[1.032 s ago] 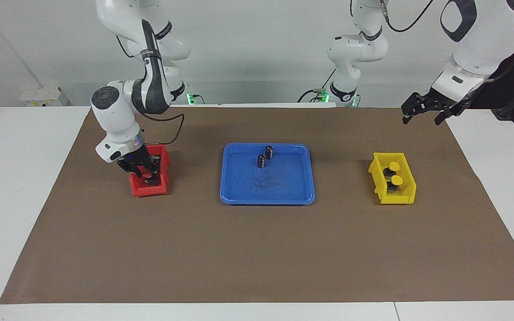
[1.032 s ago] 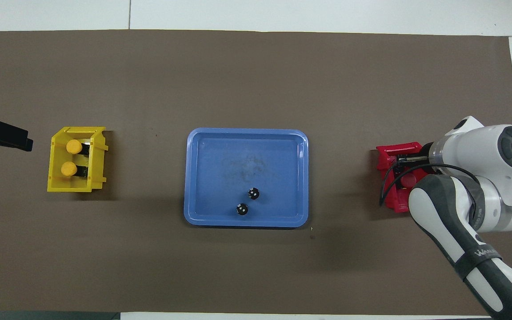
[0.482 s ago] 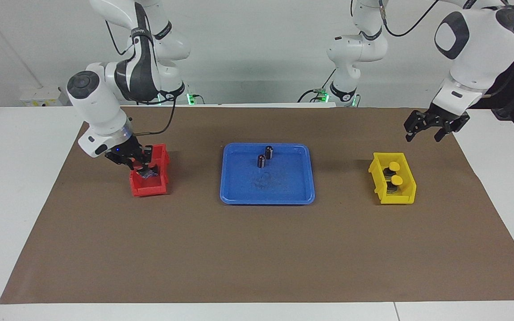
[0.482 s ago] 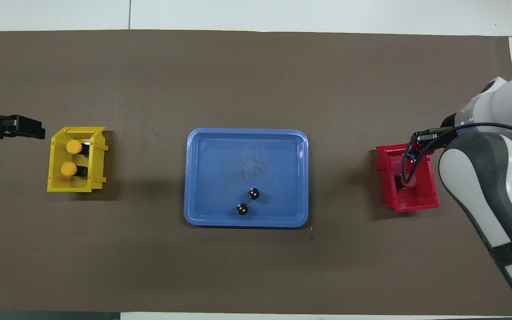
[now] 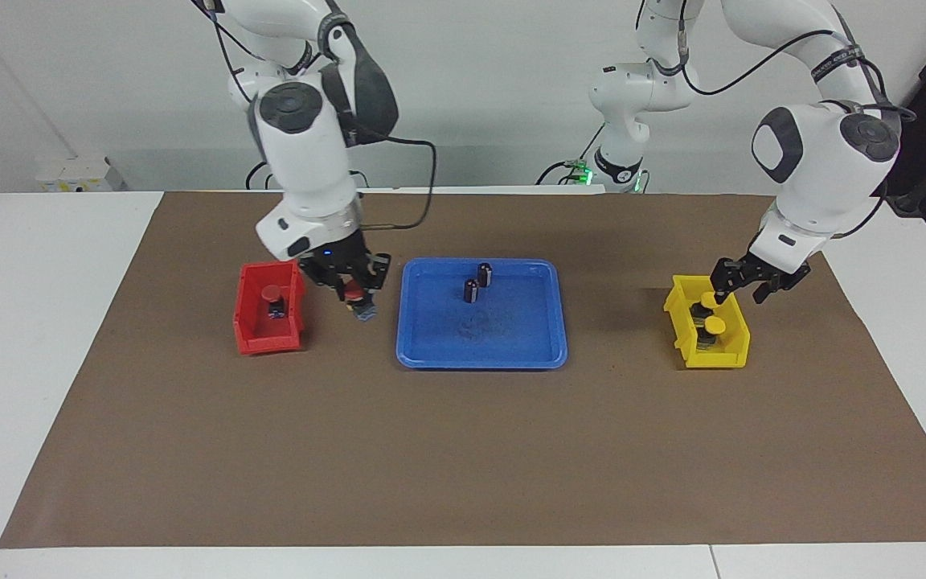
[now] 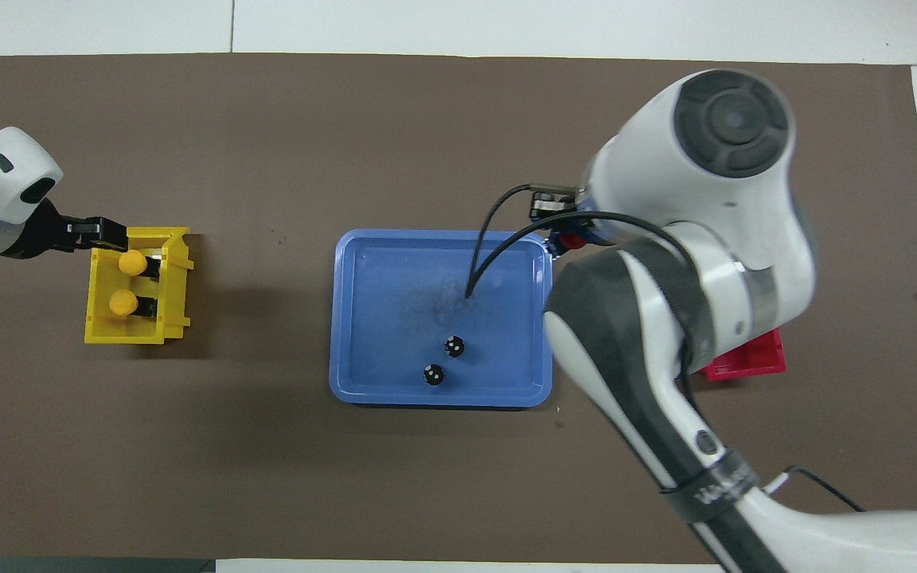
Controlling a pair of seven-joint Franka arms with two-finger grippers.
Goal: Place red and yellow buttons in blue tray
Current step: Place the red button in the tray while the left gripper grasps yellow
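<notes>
Since a second ago the right gripper (image 5: 353, 291) has risen out of the small deep red plastic bin (image 5: 268, 320) and swung toward the wide shallow blue plastic tray (image 5: 481, 350). It now hangs over the brown paper between the two, clenched on a red-capped push-button (image 5: 357, 299) whose cap shows between its fingers and whose dark base pokes out below. The left gripper (image 5: 740, 281) has meanwhile come down from beside the table to the yellow bin.

Going from the right arm's end of the table: the red bin sits on the brown paper table cover (image 5: 463, 450), and a second red-capped button (image 5: 272, 299) stands inside it. Next comes the right gripper with its button, in the air just beside the tray's rim. The blue tray lies in the middle of the table; two capless black cylinders (image 5: 477, 283) stand upright in it, close together, in the part nearer the robots. No capped button is in the tray yet.

Toward the left arm's end sits the small deep yellow plastic bin (image 5: 712, 354), with two yellow-capped buttons (image 5: 710, 312) inside, one nearer the robots than the other. The left gripper hangs at the bin's robot-side rim, above the nearer yellow button; its fingers are apart and not closed on anything.
</notes>
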